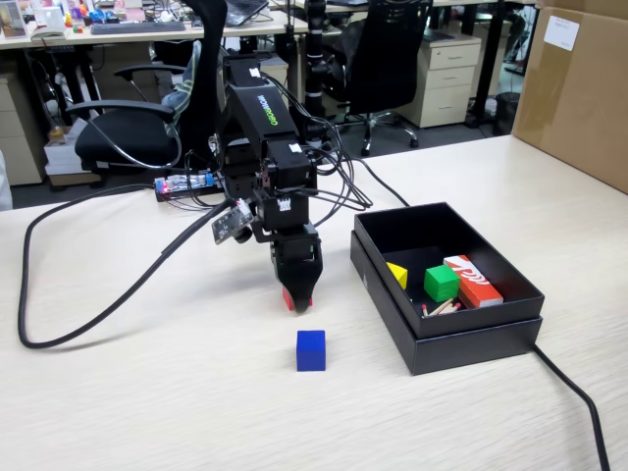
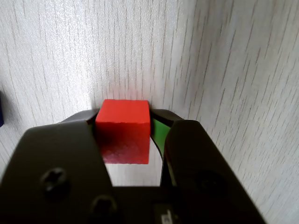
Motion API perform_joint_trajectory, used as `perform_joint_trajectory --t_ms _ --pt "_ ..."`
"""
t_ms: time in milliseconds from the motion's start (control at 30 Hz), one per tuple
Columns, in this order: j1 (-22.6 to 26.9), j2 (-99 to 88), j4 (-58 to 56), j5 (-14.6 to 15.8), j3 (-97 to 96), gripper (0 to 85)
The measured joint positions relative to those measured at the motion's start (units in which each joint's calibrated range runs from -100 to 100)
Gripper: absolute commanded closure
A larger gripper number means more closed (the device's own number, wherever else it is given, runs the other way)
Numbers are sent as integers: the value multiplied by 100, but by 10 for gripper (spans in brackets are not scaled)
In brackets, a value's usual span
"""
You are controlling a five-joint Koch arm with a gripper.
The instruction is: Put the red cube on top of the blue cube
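One blue cube point(image 1: 311, 350) nearest, one red cube point(image 2: 124, 131) pinched in the claw point(image 2: 127, 135) behind.

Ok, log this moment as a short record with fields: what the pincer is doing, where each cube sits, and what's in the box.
pincer: shut on the small matte red cube, low over the pale wood-grain table
blue cube: small matte deep-blue cube, alone on the table, nearer the fixed camera than the pincer
stacking: not yet done
black open box: holds a green cube, a yellow piece, a red-orange box with white markings
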Motion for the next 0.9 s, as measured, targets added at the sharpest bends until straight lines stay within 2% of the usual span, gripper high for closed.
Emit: perform_joint_trajectory --t_ms 67,100,500,900 --pt "0 0 0 0 0 833" --pt "-10 0 0 0 0 845" --pt "-83 -647 0 93 27 845" --pt "-98 -725 -23 122 2282 846"
